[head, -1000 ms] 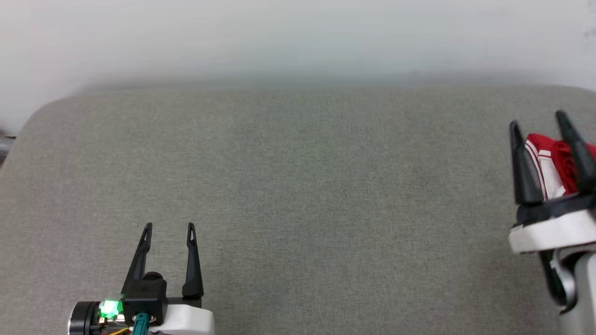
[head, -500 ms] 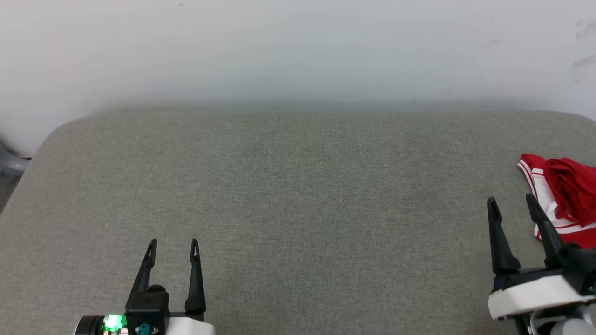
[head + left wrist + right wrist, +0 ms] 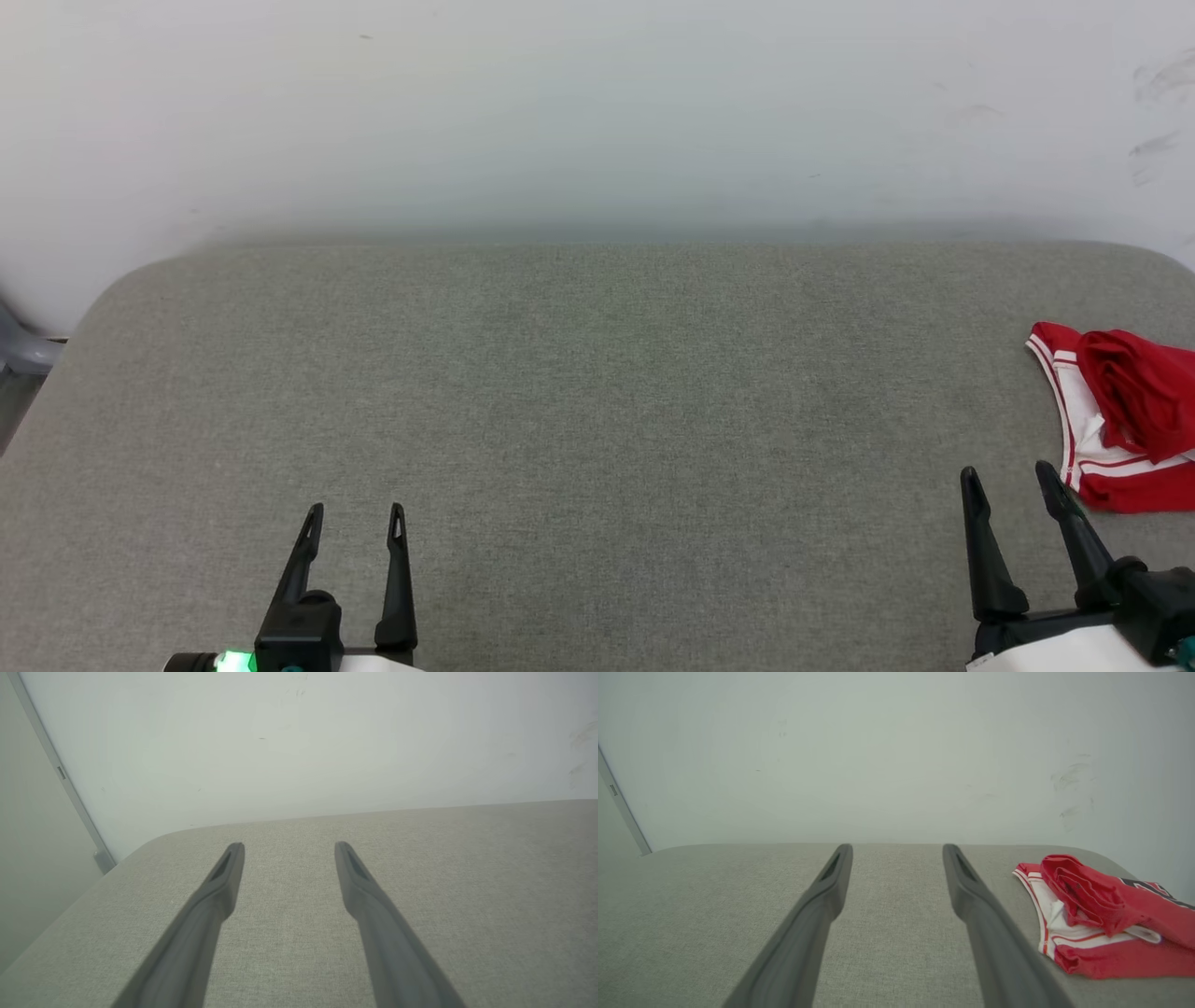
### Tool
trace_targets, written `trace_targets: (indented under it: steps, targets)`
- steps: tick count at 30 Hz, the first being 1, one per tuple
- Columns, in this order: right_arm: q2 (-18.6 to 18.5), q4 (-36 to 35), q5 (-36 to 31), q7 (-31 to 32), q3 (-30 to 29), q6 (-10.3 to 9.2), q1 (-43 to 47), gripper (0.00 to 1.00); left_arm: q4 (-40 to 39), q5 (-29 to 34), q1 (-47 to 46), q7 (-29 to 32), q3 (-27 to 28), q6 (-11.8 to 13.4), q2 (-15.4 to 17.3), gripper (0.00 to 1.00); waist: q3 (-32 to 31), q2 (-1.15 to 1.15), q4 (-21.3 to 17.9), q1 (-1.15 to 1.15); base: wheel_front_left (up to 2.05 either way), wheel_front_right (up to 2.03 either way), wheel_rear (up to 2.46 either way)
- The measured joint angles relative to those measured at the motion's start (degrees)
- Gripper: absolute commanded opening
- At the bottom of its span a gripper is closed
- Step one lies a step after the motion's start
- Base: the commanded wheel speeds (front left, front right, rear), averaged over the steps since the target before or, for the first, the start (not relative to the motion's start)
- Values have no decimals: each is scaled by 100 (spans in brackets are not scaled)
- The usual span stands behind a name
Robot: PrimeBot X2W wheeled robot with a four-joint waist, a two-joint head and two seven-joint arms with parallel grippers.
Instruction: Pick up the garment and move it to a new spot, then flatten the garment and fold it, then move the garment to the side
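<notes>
At the near left edge, the left gripper (image 3: 355, 511) hovers over the grey fabric table (image 3: 597, 373), its fingers spread with nothing between them. At the near right, the right gripper (image 3: 1006, 471) is likewise spread and holds nothing. Just beyond it and to its right, the garment (image 3: 1120, 420) lies bunched at the table's right edge, red folds over a white, red-striped part. A pale wall (image 3: 597, 112) stands behind the table's far edge.

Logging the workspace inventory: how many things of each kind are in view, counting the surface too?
Garment: 1
Grippers: 2, left gripper and right gripper
Gray padded surface: 1
Total: 4
</notes>
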Motion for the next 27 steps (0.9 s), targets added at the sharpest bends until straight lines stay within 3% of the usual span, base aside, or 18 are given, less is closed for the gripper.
trace_targets:
  steps: [13,14,19,27]
  targets:
    - [65,38,18,0,-49,0,182,100,-11,7,42,0,55,-131,-40,100,-41,0,-9,0,0,0,0]
    - [65,69,12,1,-48,1,184,0,12,7,42,1,52,-131,-47,0,-39,0,-9,1,0,0,0]
    - [69,316,58,46,-26,1,221,0,245,-66,158,31,38,-133,-85,0,-37,0,-10,1,0,0,0]
    - [77,412,975,258,-33,1,180,0,323,-1080,108,205,102,-288,-83,0,-23,0,-15,1,0,0,0]
